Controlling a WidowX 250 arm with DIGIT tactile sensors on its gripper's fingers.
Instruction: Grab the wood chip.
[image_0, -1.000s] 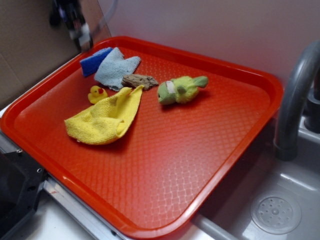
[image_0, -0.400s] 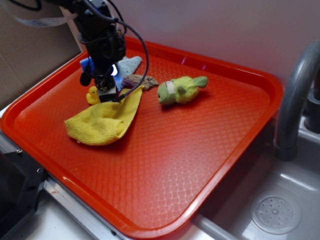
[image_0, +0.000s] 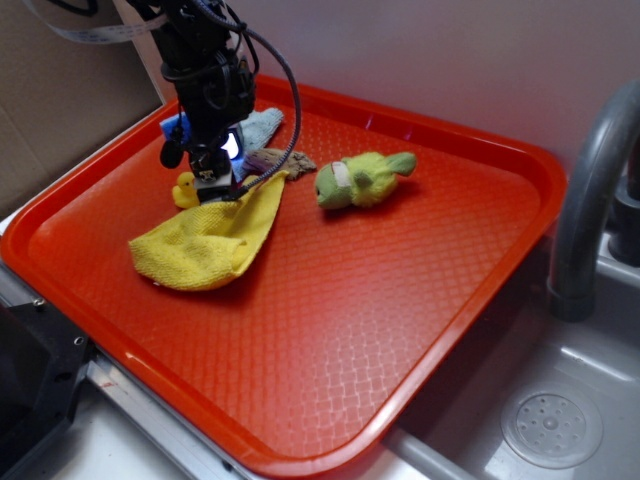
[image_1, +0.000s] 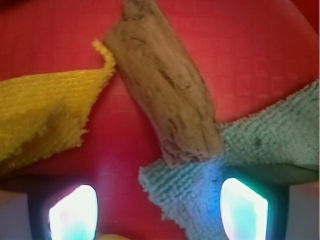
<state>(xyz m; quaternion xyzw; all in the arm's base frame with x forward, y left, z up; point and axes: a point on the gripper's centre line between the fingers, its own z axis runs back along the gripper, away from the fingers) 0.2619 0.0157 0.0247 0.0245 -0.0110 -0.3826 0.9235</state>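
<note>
The wood chip (image_0: 282, 160) (image_1: 167, 90) is a rough brown oblong piece lying on the red tray (image_0: 400, 300), between the yellow cloth (image_0: 208, 240) (image_1: 42, 112) and the pale blue cloth (image_0: 262, 125) (image_1: 260, 150). One end of it rests on the blue cloth's corner. My gripper (image_0: 215, 182) (image_1: 157, 212) hovers low over the tray just short of the chip, open, with nothing between its glowing fingertips. In the wrist view the chip lies ahead of the jaws, slanting away.
A small yellow rubber duck (image_0: 187, 189) sits beside the gripper. A green-yellow plush toy (image_0: 360, 178) lies right of the chip. A blue sponge (image_0: 175, 128) shows behind the arm. A grey faucet (image_0: 590, 200) and sink (image_0: 550, 420) stand to the right.
The arm came down from the back left to the tray near the chip and duck, then shifted slightly. Objects have not moved.
</note>
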